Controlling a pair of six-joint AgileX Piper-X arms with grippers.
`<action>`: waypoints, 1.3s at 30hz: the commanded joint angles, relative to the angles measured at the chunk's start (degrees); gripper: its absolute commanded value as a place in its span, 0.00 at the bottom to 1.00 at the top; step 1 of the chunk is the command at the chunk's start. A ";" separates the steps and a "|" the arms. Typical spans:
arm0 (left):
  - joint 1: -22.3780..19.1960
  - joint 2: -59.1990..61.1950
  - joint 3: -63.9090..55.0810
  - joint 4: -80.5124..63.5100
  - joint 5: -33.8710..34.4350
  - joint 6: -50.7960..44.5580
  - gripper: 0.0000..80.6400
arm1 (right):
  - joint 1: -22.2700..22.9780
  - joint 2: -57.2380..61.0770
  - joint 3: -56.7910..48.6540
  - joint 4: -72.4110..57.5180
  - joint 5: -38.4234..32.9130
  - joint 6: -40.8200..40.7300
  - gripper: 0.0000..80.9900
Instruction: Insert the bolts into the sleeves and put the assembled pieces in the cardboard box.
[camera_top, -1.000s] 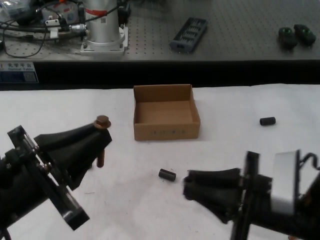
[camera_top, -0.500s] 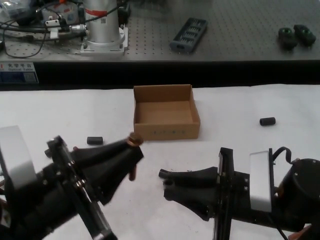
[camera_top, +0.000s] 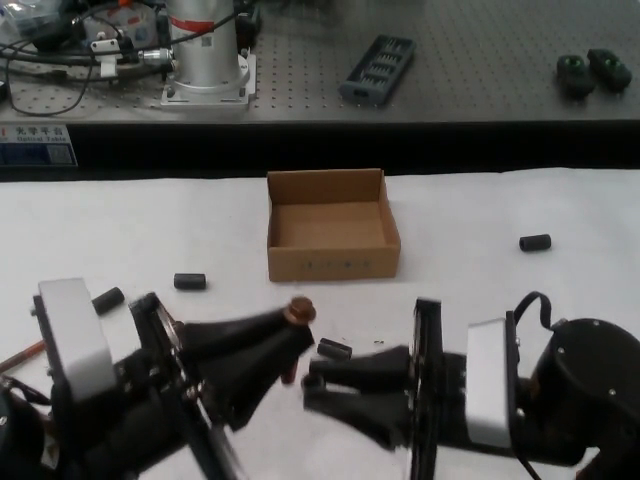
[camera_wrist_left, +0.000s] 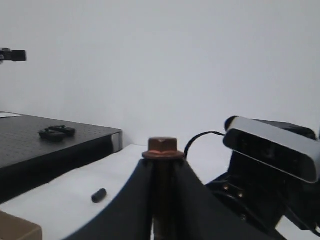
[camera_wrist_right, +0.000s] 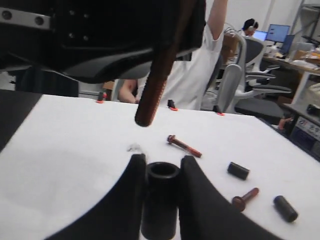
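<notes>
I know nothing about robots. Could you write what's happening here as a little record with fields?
Left gripper: shut on a copper-coloured bolt, gripped below its head
Right gripper: shut on a black sleeve, open end facing the bolt
Bolt and sleeve: apart; bolt tip near the opening, not yet in
Cardboard box: open top, beyond both grippers
Loose on the white cover: more sleeves and bolts

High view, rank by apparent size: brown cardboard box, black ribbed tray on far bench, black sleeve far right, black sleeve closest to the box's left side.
1. Brown cardboard box.
2. Black ribbed tray; it sits farther off, so true size is unsure.
3. Right black sleeve and left black sleeve look alike, not ranked.
</notes>
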 joint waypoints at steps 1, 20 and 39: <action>0.35 0.19 -2.03 -1.53 -1.32 1.23 0.01 | -1.60 0.19 -2.85 1.78 2.79 -2.73 0.08; 3.54 9.49 -13.47 -1.53 -3.16 -7.85 0.01 | -8.12 0.79 -9.51 8.62 1.56 2.92 0.08; 3.54 9.50 -13.50 -1.53 5.37 -12.59 0.01 | -9.54 0.79 -10.25 2.44 -11.84 16.56 0.08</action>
